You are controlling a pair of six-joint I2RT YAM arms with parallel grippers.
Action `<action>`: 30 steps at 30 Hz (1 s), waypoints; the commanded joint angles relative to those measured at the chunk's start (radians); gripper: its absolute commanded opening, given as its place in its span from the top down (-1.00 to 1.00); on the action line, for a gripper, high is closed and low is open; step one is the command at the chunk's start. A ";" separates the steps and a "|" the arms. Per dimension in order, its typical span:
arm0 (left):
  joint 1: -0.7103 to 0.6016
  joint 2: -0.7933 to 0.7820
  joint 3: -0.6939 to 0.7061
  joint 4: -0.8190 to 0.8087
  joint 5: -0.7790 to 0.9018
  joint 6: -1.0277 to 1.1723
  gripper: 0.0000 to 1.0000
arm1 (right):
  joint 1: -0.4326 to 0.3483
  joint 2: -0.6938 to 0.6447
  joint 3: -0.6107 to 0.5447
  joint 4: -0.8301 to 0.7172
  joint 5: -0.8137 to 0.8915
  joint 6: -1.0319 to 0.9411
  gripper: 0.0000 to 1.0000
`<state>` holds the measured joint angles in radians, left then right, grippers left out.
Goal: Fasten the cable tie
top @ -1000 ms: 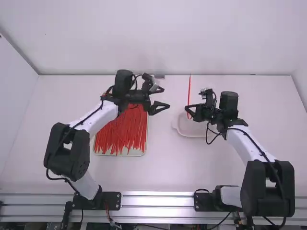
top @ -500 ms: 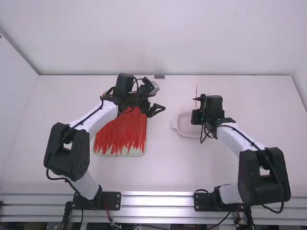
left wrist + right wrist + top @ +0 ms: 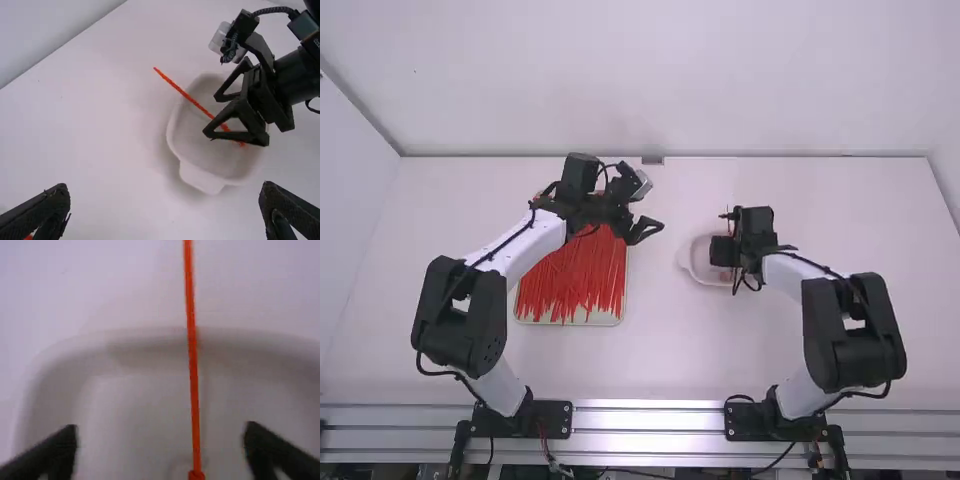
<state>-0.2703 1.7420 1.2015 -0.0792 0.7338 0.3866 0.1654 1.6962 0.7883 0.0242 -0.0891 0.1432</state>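
- Left claw (image 3: 648, 231) hung over the far end of a tray (image 3: 582, 322), fingers spread wide and gripping nothing.
- That tray sat on the white counter (image 3: 700, 340) and carried a fanned heap of red ties (image 3: 575, 275).
- Over on the right, the right claw (image 3: 160, 431) hovered low above a small white dish (image 3: 200, 179), with its fingers well apart too and nothing pinched.
- The single red cable tie (image 3: 190, 99) lay straight and unlooped between those open fingers.
- One end rested down inside the dish, and the strap ran up across the dish's rim.
- Its other end poked out past the rim above the bare counter.
- Dish and tray stood near each other but apart, with open counter between them.
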 commanded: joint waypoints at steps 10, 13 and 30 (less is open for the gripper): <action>-0.004 -0.011 0.006 -0.028 0.008 -0.077 -0.98 | 0.024 -0.120 0.085 -0.114 0.037 0.009 -0.96; -0.004 -0.031 0.013 -0.067 0.007 -0.083 -0.98 | 0.026 -0.176 0.085 -0.164 0.035 0.010 -0.96; 0.084 -0.230 -0.071 -0.106 -0.083 -0.154 -0.81 | -0.065 -0.428 -0.006 -0.200 0.089 -0.056 -0.79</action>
<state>-0.2134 1.5463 1.1564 -0.1879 0.6830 0.2676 0.1169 1.2987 0.8070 -0.1795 -0.0196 0.1223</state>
